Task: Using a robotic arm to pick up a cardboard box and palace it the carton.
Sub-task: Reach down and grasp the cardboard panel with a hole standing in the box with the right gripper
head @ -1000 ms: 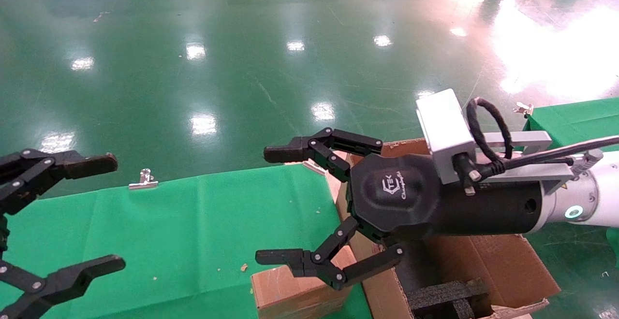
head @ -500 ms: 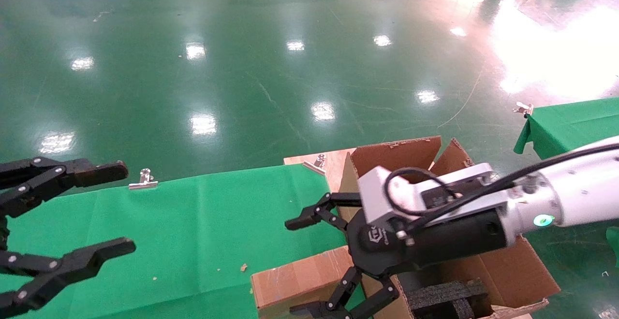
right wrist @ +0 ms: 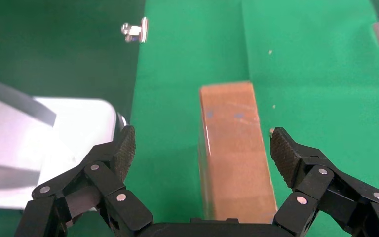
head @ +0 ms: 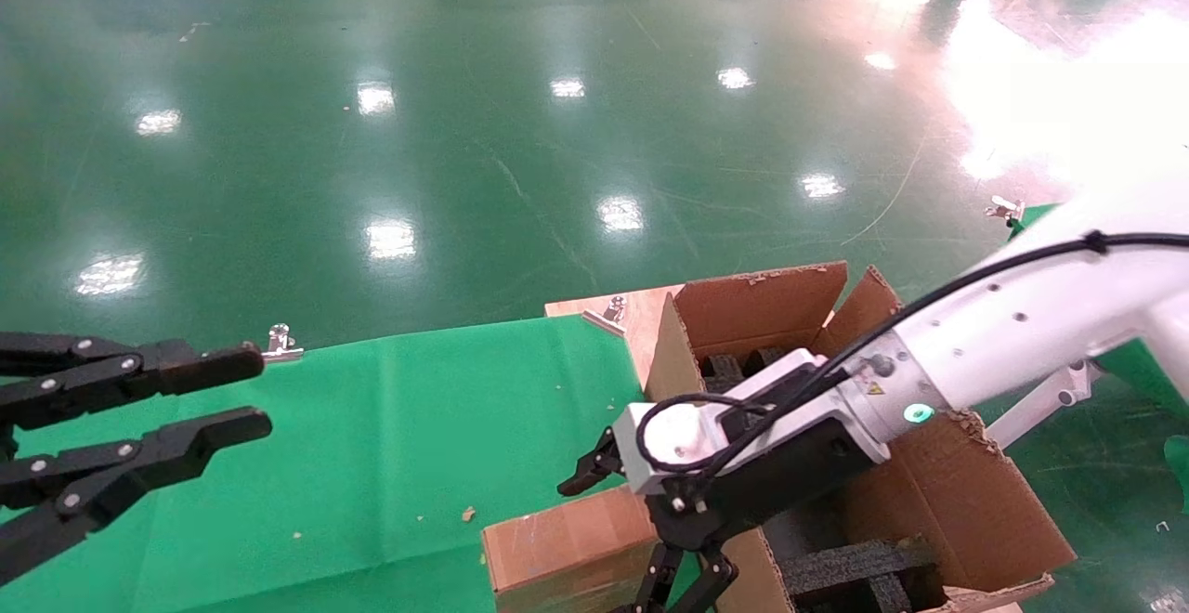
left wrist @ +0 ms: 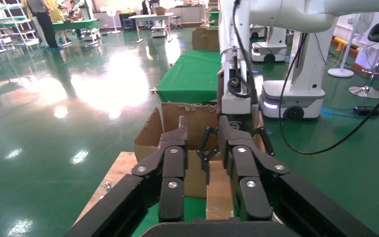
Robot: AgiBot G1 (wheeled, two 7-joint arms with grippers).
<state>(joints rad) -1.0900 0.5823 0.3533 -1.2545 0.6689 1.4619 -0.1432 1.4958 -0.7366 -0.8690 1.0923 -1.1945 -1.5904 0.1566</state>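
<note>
The small brown cardboard box (head: 557, 543) lies on the green cloth by the near edge, right beside the carton (head: 966, 502). My white right arm reaches down over it, and the right gripper (head: 608, 543) points downward, open. In the right wrist view the cardboard box (right wrist: 234, 148) lies between the spread fingers (right wrist: 123, 150), nearer the other pad, and neither pad touches it. The carton's flaps stand up and black foam (head: 855, 567) lies inside. My left gripper (head: 255, 392) hovers at the far left over the cloth, open with a narrow gap and holding nothing.
A green cloth (head: 372, 427) covers the table, held by metal clips (head: 279, 342) at its far edge. A wooden board (head: 641, 316) shows under the cloth beside the carton. A second green table (left wrist: 192, 79) stands beyond the carton, with shiny green floor all round.
My right arm has swung down and tipped its gripper from level to pointing down over the cardboard box. The left gripper's fingers have drawn closer together.
</note>
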